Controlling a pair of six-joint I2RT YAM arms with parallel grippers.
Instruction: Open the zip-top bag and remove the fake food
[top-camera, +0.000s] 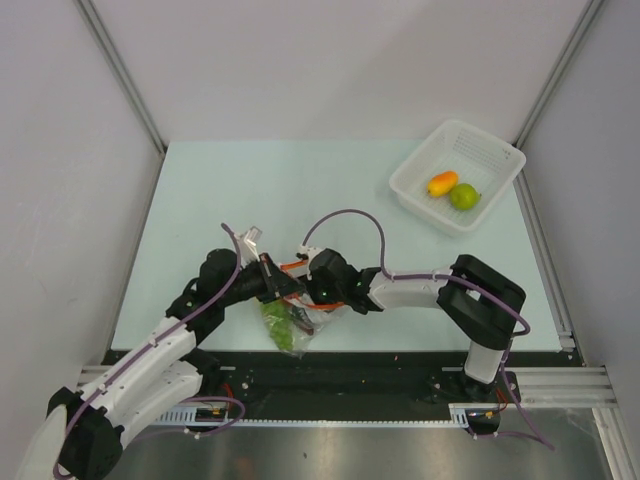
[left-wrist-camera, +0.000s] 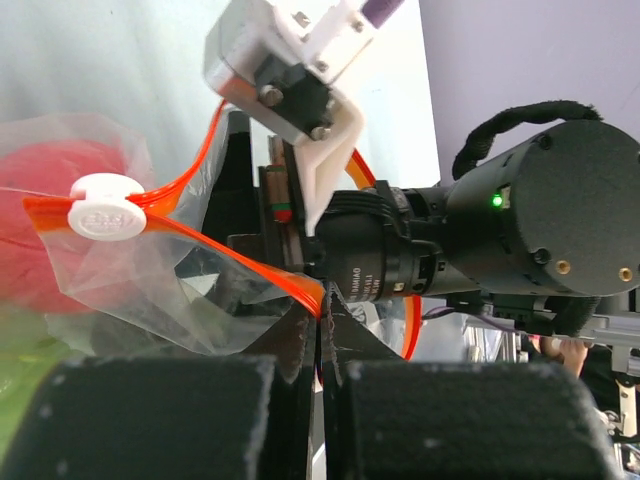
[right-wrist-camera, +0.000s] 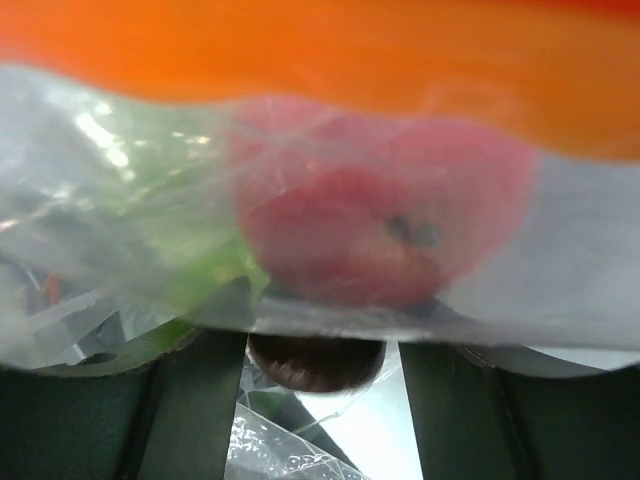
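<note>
I've got the left hand (left-wrist-camera: 320, 335) pinched shut on the orange lip of the zip-top bag (left-wrist-camera: 150, 275) at the near edge of the worktop (top-camera: 250, 190), probably to spread its mouth around the red apple (right-wrist-camera: 370, 230); the right hand (top-camera: 303, 291) is smothered in plastic, can't tell its grip.

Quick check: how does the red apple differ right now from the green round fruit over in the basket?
The red apple sits inside the zip-top bag, seen through its plastic; the green round fruit lies loose in the white basket. The apple is near the table's front edge, between the arms; the green fruit is at the far right, beside the orange oval fruit. Both are round, smooth fruits.
</note>
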